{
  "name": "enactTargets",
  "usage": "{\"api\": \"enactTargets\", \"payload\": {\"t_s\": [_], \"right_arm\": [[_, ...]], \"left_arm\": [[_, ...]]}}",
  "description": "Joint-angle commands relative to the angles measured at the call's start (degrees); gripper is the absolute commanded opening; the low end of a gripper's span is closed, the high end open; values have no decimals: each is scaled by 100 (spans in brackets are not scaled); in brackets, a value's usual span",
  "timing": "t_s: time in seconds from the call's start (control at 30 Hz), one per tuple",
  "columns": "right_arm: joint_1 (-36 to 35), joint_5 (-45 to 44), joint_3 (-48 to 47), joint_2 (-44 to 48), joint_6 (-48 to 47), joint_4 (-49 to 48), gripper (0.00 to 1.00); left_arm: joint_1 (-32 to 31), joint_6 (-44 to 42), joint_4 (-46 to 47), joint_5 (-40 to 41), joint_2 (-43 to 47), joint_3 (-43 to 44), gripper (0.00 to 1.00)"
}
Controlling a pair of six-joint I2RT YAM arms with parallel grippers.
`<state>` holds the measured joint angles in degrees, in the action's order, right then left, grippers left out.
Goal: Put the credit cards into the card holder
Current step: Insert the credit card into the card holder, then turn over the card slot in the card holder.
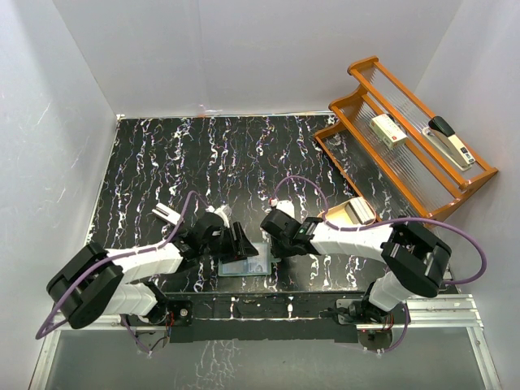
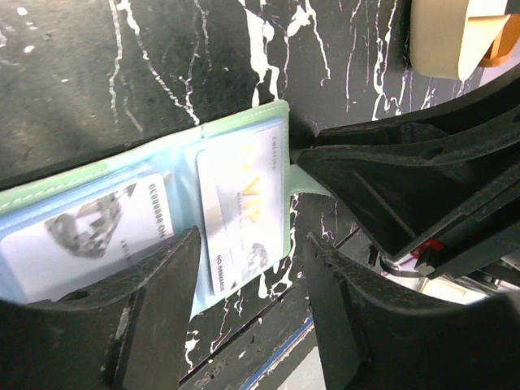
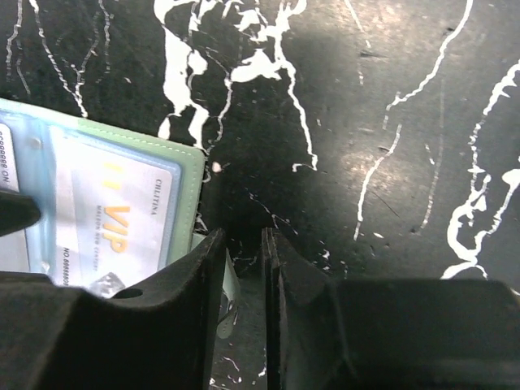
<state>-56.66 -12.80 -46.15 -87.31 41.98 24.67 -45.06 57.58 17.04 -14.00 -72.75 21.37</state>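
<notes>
Tabletop (image 1: pixel 162 162) black-marbled, walls (image 1: pixel 244 57) white; left gripper (image 2: pixel 248 256) agape, right gripper (image 3: pixel 244 244) nearly closed, perhaps empty.

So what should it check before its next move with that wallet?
1. Wallet lies open and flat on the table: ok.
2. Picture card sits inside the wallet: ok.
3. VIP card is fully in its pocket: cannot tell; it looks slightly tilted.
4. Left gripper is open, with a finger on either side of the VIP card's end: ok.
5. Right gripper holds the wallet's tab: cannot tell; the fingers are nearly closed beside it.
6. No cards are left outside the wallet: cannot tell; the arms hide part of the table.
</notes>
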Motion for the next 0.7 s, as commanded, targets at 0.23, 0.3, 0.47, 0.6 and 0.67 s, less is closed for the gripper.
{"api": "enactTargets", "payload": {"t_s": [0.23,0.3,0.47,0.6,0.67], "right_arm": [[24,404,-491,543,265,167,26],[19,644,-484,630,349,-67,26],[0,1062,-394,704,600,-800,25],[-32,1339,-390,533,832,-1257,24],[-65,1383,-468,397,901,-1319,24]], "left_arm": [[0,235,-2282,995,909,427,55],[35,261,-2478,1071,1103,411,55],[210,376,-2556,960,1599,192,56],[535,429,-2489,695,1831,1,56],[697,434,-2467,577,1976,-80,56]]}}
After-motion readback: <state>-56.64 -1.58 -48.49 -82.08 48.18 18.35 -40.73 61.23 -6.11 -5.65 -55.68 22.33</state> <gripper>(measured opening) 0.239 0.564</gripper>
